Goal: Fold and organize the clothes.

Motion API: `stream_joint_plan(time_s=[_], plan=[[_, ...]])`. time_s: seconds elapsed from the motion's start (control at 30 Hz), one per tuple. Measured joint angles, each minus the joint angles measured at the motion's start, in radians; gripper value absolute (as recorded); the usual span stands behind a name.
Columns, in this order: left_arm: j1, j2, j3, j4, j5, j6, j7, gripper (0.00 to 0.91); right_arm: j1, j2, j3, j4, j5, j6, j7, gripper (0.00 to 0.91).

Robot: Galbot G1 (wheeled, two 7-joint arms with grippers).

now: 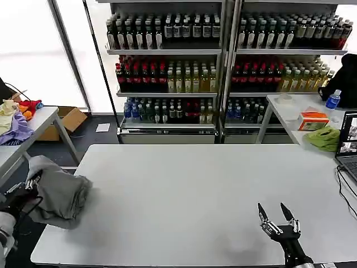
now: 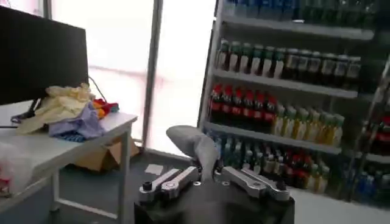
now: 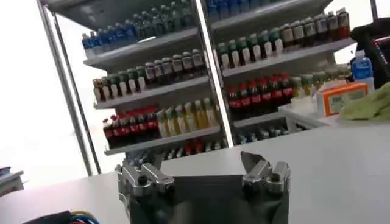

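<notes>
Grey shirt (image 1: 58, 192) beside bare table (image 1: 189, 190)

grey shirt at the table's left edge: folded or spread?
Neither: the grey shirt is hanging in the air by the table edge, pinched by the left gripper.

Plain light grey shirt (image 1: 58, 192)

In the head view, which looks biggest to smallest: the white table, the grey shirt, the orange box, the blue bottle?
1. White table.
2. Grey shirt, held by the left gripper.
3. Orange box.
4. Blue bottle.
The box and bottle stand farther off, so their true sizes are unsure.
</notes>
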Motion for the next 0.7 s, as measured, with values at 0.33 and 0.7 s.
stream_joint_plan(time_s=[0.33,0.7], plan=[[-0.096,-0.1,0.24,-0.084,-0.071,0.04,-0.119,0.0,-0.024,0.017,0.022,0.027,-0.013,-0.011,0.0,0.907],[-0.327,-0.285,0.669,-0.036,-0.115,0.079,-0.264,0.907,-0.07,0.038,0.031,0.072,-0.034,-0.044,0.018,0.907]])
